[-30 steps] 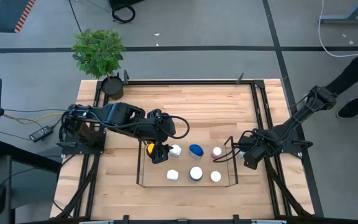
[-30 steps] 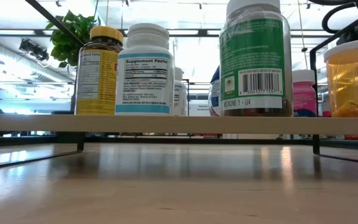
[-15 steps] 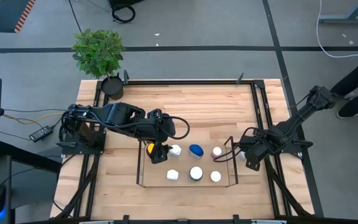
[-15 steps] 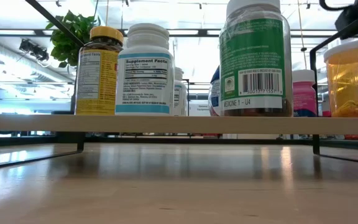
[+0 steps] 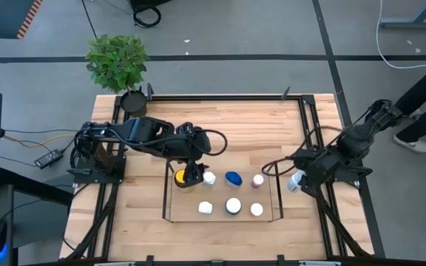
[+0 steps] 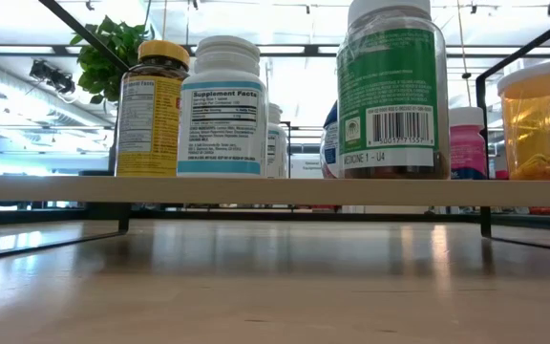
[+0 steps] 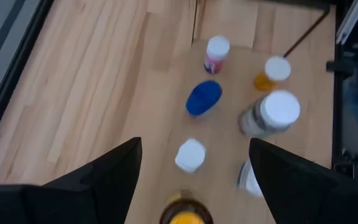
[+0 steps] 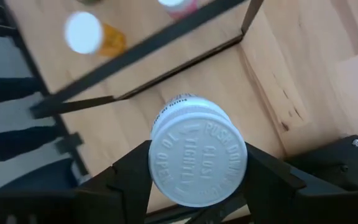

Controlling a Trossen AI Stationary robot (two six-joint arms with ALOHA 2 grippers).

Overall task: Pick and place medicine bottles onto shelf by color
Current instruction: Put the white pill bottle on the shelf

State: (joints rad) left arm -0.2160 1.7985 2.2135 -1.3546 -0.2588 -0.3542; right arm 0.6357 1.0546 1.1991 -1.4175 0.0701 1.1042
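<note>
The shelf [image 5: 222, 193] stands on the wooden surface [image 5: 220, 125], a low rack of thin black wire, and it carries the medicine bottles. In the high view the back row holds a yellow-lidded jar [image 5: 180, 177], a white-capped bottle [image 5: 209, 178], a blue-capped bottle [image 5: 233, 179] and a pink bottle [image 5: 258, 179]. The front row holds three more white caps — one of them the large bottle [image 5: 233, 205] in the middle. In the low view a bottle with a green label [image 6: 392, 91] and an orange translucent bottle [image 6: 540, 119] stand on the board.

The left arm reaches from the left side across the surface, bent at the elbow. The left claw [image 5: 186, 177] hangs over the yellow-lidded jar with its fingers [image 7: 98, 180] spread wide, holding nothing.

The right arm is folded at the right edge of the surface, just beside the shelf's end frame. The right claw [image 8: 197, 171] pinches a white-capped bottle [image 8: 197, 158] by its sides, the cap toward the wrist camera.
</note>
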